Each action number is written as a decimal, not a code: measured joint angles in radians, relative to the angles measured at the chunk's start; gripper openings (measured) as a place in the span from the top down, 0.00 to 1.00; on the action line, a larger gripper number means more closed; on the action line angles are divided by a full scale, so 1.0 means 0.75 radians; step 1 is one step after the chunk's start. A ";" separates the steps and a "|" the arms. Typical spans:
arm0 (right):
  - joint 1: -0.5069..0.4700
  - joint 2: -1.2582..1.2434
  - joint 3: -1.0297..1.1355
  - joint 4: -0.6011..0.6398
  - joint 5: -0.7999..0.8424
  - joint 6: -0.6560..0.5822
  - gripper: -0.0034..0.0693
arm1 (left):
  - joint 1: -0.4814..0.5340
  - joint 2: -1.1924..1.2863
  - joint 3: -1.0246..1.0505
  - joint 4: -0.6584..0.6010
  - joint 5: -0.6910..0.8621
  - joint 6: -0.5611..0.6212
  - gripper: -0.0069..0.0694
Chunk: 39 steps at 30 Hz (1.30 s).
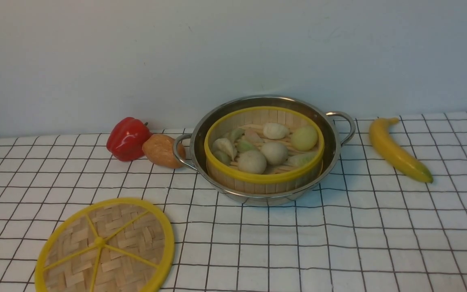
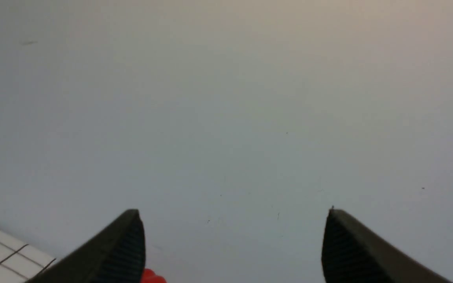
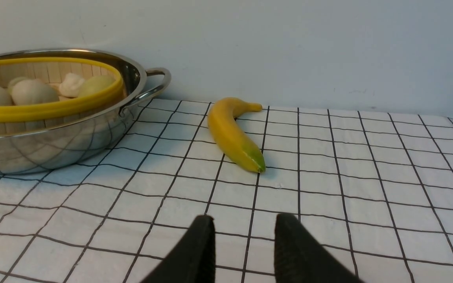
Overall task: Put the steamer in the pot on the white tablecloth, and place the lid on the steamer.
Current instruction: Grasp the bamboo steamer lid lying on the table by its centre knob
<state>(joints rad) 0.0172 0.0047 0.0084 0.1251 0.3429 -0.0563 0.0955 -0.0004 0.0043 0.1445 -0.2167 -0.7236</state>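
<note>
**Steamer sits in the pot – lid lies apart on the cloth**

The left gripper (image 2: 232, 214) shows only in its own wrist view. Its jaws stand wide apart with nothing between them, and they face the pale wall (image 2: 226, 98). A corner of the tablecloth (image 1: 339, 243) and a sliver of something red show at the edge of that view.

In the front view, neither arm shows. The lid (image 1: 106, 245) lies flat on the tablecloth at the near left, spokes up, its near edge cut off by the frame. It is well apart from the pot (image 1: 332, 142).

Farther back on the left is a red pepper (image 1: 128, 138), and a brownish-orange fruit (image 1: 161, 151) is just beside it. The fruit lies right at the pot's left handle; whether they touch I cannot tell.

The pot stands on the cloth near the middle of the table, close to the wall. The steamer (image 1: 264, 177) sits inside it – upright and uncovered, its yellow rim above the pot's rim. Pale dumplings (image 1: 274, 153) and buns lie on its slatted floor.

A banana (image 1: 397, 152) lies on the cloth to the right of the pot, apart from its right handle.

The right gripper (image 3: 245, 217) hangs over bare cloth, well short of the banana. Its jaws are only narrowly parted and hold nothing.
</note>
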 joint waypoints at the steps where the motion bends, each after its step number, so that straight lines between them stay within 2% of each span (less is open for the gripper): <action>1: 0.000 0.000 0.000 0.000 0.000 0.000 0.62 | 0.000 0.000 0.000 0.010 -0.005 0.002 0.18; 5: 0.000 0.000 0.000 0.000 0.000 0.000 0.62 | 0.000 0.000 0.000 0.131 -0.018 0.038 0.18; 6: 0.000 0.000 0.000 0.000 0.000 0.000 0.62 | 0.000 0.000 -0.002 0.243 -0.013 0.045 0.18; 8: 0.000 0.000 0.000 0.000 0.000 0.000 0.62 | 0.000 0.000 -0.011 0.323 0.018 0.044 0.18; 9: 0.000 0.000 0.000 0.000 0.000 0.000 0.62 | 0.000 0.000 -0.029 0.446 0.084 0.010 0.18; 13: 0.000 0.000 0.000 0.000 0.000 0.000 0.62 | 0.000 0.000 -0.068 0.556 0.319 -0.154 0.18; 16: 0.000 0.000 0.000 0.000 0.000 0.000 0.62 | 0.000 0.000 -0.084 0.565 0.431 -0.224 0.18; 21: 0.000 0.000 0.000 0.000 0.000 0.000 0.62 | 0.000 -0.001 -0.122 0.567 0.446 -0.234 0.18; 31: 0.000 0.000 0.000 0.000 0.000 0.000 0.62 | 0.000 0.208 -0.414 0.566 0.468 -0.193 0.29; 35: 0.000 0.000 0.000 0.000 0.000 0.000 0.62 | 0.000 0.380 -0.542 0.520 0.714 -0.128 0.32; 36: 0.000 0.000 0.000 0.000 0.000 0.000 0.62 | 0.000 0.493 -0.617 0.454 0.953 0.009 0.34; 37: 0.000 0.000 0.000 0.000 0.000 0.000 0.62 | 0.000 0.493 -0.624 0.454 0.975 0.025 0.34; 39: 0.000 0.000 0.000 0.000 0.000 0.000 0.62 | 0.000 0.594 -0.685 0.358 1.157 0.197 0.36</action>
<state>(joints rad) 0.0172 0.0047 0.0084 0.1254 0.3429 -0.0563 0.0955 0.4454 -0.5093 0.4129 0.6514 -0.5758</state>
